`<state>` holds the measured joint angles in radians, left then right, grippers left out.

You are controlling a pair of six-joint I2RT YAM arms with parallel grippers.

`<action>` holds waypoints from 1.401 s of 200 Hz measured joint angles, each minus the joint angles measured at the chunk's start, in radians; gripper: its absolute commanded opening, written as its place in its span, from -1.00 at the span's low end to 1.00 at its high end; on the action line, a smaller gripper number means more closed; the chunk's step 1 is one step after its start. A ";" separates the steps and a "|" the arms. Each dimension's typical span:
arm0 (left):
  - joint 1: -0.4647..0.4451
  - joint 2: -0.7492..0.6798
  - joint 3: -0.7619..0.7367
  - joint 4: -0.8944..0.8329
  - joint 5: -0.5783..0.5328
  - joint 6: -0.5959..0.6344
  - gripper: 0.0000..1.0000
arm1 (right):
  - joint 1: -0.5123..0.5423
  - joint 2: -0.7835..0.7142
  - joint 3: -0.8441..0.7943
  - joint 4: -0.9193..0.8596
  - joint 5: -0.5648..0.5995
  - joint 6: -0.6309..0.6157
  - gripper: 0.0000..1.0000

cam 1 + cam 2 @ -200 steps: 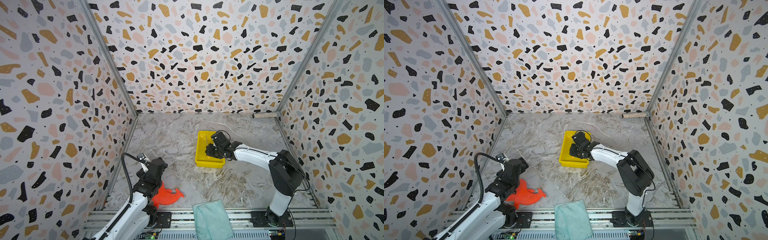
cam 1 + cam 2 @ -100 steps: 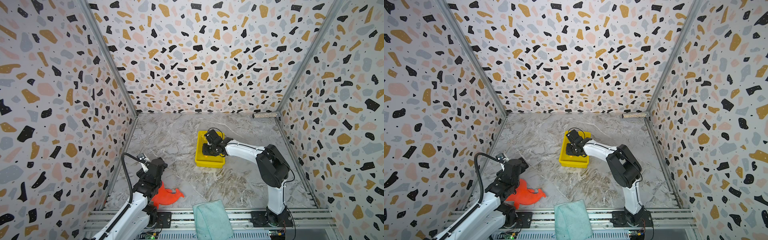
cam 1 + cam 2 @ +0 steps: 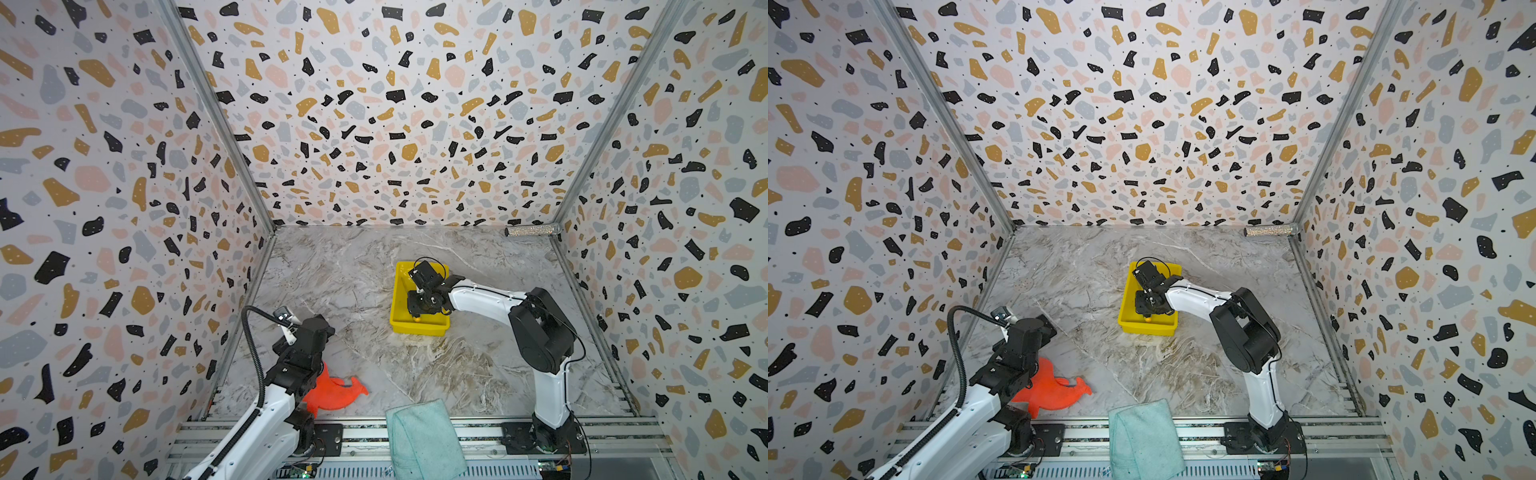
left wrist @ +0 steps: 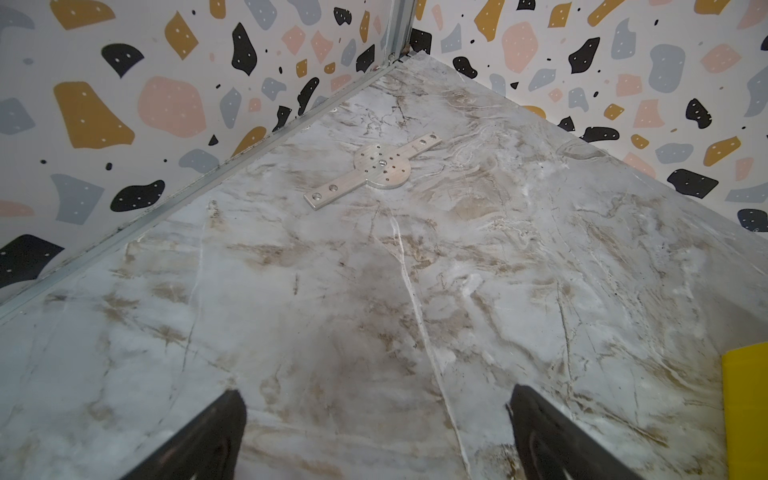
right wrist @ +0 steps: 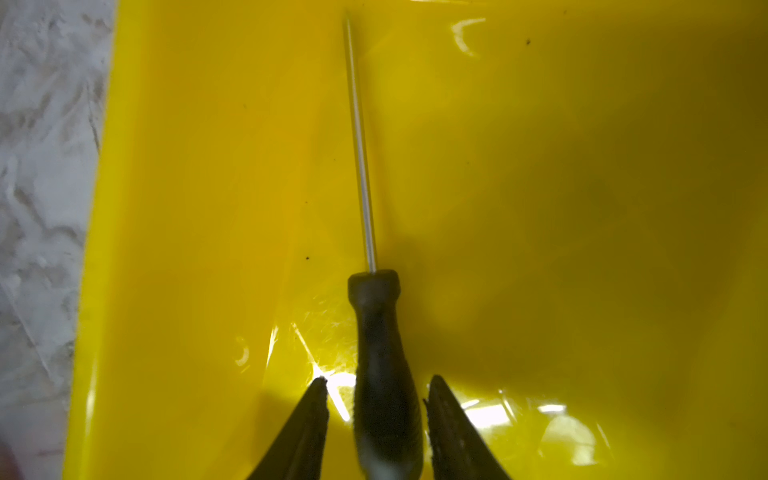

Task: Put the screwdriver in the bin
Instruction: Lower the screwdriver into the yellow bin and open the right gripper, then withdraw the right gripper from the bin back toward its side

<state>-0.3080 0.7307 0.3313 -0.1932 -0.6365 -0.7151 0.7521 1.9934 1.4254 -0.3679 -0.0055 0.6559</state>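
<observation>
**Down in bin (image 5: pixel 166 208): screwdriver (image 5: pixel 376 332)**

Top views: reaching in with right gripper (image 3: pixel 419 311), covering the bin's middle; well apart from teal cloth (image 3: pixel 424 436).
Left wrist: left gripper (image 4: pixel 374 432) spread, facing metal plate (image 4: pixel 376 168).
Right wrist: parted either side of handle.

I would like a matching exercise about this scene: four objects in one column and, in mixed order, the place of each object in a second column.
Column A
1. screwdriver
2. teal cloth
3. orange flat toy
4. speckled cylinder

Column B
a. against the back wall, right corner
b. inside the yellow bin
c. front edge, middle
d. near the front left corner

Pairs: 1-b, 2-c, 3-d, 4-a
</observation>
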 measured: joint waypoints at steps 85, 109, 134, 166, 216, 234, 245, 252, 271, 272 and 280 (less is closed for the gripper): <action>0.000 0.029 0.000 0.004 0.008 0.000 1.00 | 0.000 -0.472 -0.249 -0.006 0.154 -0.083 0.10; 0.000 0.046 0.000 0.009 0.019 0.002 1.00 | 0.000 -0.658 -0.409 0.032 0.279 -0.126 0.13; 0.000 0.056 0.000 0.013 0.029 0.006 1.00 | -0.016 -0.764 -0.579 0.040 0.366 -0.138 0.14; 0.000 0.064 0.000 0.016 0.033 0.009 1.00 | -0.058 -0.798 -0.657 0.040 0.377 -0.139 0.17; 0.000 0.060 0.000 0.015 0.034 0.009 0.99 | -0.065 -0.803 -0.599 0.081 0.378 -0.173 0.35; 0.000 0.052 0.000 0.015 0.033 0.009 0.99 | -0.065 -0.803 -0.563 0.090 0.373 -0.195 0.49; 0.000 0.051 0.000 0.015 0.034 0.009 1.00 | -0.065 -0.806 -0.546 0.111 0.373 -0.217 0.79; 0.000 0.051 0.000 0.015 0.034 0.009 0.99 | -0.065 -0.812 -0.541 0.131 0.375 -0.232 0.99; 0.000 0.051 0.000 0.015 0.034 0.009 0.99 | -0.065 -0.846 -0.548 0.204 0.398 -0.291 0.98; 0.000 0.051 0.000 0.015 0.034 0.009 0.99 | -0.065 -0.850 -0.550 0.212 0.400 -0.296 0.98; 0.000 0.051 0.000 0.015 0.034 0.009 1.00 | -0.065 -0.874 -0.565 0.263 0.413 -0.332 0.98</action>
<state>-0.3084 0.7822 0.3317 -0.1780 -0.6025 -0.7059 0.6868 1.1194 0.8600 -0.1047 0.4072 0.3244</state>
